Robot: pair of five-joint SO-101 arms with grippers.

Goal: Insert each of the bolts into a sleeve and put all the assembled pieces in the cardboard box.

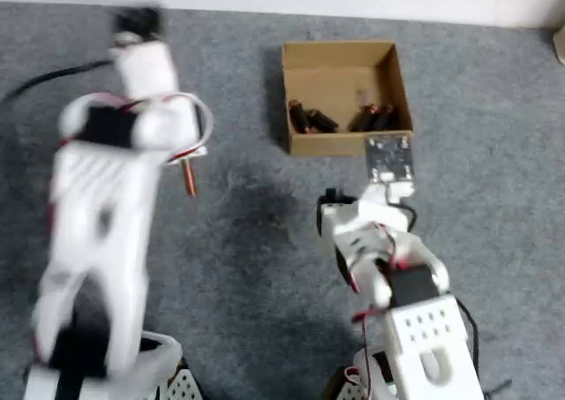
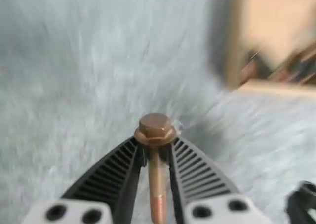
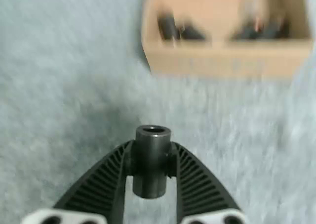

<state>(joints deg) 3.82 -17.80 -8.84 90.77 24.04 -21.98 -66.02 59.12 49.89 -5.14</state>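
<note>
Your left pincer (image 2: 155, 145) is clenched on a copper-coloured bolt (image 2: 155, 128). The shank runs back between the ribbed fingers (image 2: 116, 172), and the hex head sticks out just past their tips. Ahead of that pincer and off to one side, well apart from it, you can see a corner of the cardboard box (image 2: 236, 41). Your right pincer (image 3: 151, 147) is grasping a dark sleeve (image 3: 151, 167), gripped between its tips with the open end pointing out beyond them. Straight ahead of this pincer, and apart from it, sits the same box, with dark assembled pieces (image 3: 175, 28) lying inside in two clusters along the wall nearest the pincer. Both pincers hang over grey carpet (image 1: 247, 259).
</note>
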